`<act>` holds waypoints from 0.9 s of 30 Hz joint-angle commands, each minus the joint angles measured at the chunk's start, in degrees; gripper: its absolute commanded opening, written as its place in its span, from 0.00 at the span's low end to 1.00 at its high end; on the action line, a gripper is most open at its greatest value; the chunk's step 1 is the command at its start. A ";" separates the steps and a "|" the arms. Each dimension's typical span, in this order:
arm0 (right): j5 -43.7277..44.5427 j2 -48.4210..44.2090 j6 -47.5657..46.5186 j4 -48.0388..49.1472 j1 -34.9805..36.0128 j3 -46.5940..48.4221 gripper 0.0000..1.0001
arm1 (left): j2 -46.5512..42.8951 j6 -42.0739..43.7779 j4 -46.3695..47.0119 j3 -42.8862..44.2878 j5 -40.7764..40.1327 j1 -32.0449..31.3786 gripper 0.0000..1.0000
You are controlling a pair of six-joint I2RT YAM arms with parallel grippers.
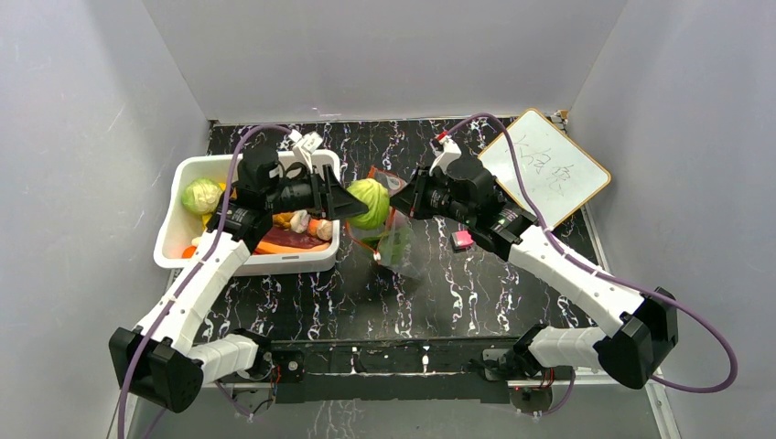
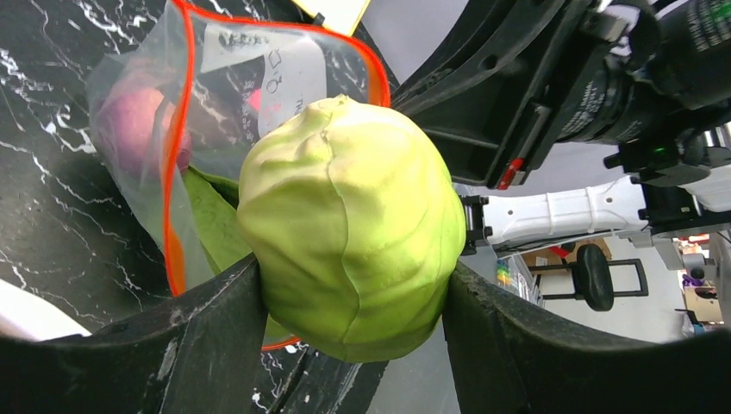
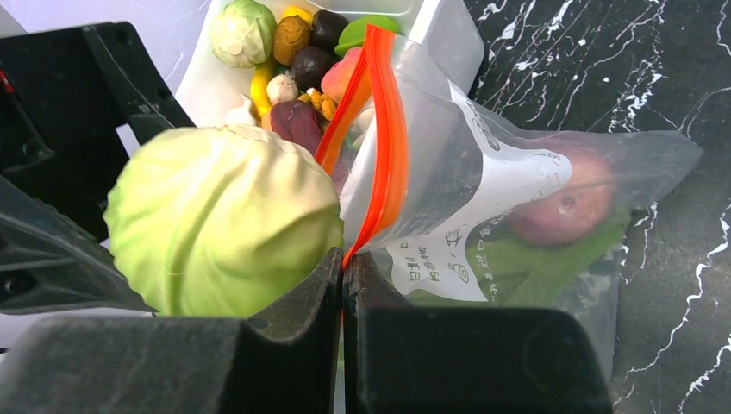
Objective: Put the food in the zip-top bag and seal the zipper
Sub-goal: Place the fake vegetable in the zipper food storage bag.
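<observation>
We're right at the mouth of the bag [image 3: 517,198] now. Our left pincer [image 2: 352,280] is clamped on the cabbage [image 2: 353,224], one finger on each flank across its widest girth. The cabbage hangs just outside the bag's opening, not yet past the zipper [image 3: 388,147]. Our right pincer [image 3: 343,285] is clenched tight on that red-orange strip at the bag's rim, holding the mouth up while the bag's bottom hangs above the worktop [image 1: 458,283]. Deep in the bag we see a reddish fruit [image 3: 560,207] and a green leaf [image 3: 534,267]. More food [image 3: 297,65] sits in the bin [image 1: 293,262] just beyond the bag's mouth. On handling, the cabbage looks light and a bit rubbery with a matte skin, so we judge the hold across its middle should not slip. It reads nearly as wide as the bag's mouth, though, so expect a snug fit. The bag looks thin, crinkly, floppy and probably slick. The strip is likely its stiffest part, so that's where we'd take hold, both to spread it open and later to press it shut.
</observation>
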 commanded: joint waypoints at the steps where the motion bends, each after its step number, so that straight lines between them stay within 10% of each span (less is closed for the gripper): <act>1: -1.05 -0.77 0.78 5.31 0.00 2.26 0.00 | -0.53 -1.37 3.44 -2.62 -2.72 -1.55 0.47; 27: -3.55 -1.17 3.39 6.62 0.04 1.34 0.00 | 2.22 3.52 -1.96 -2.30 -9.72 -3.56 0.54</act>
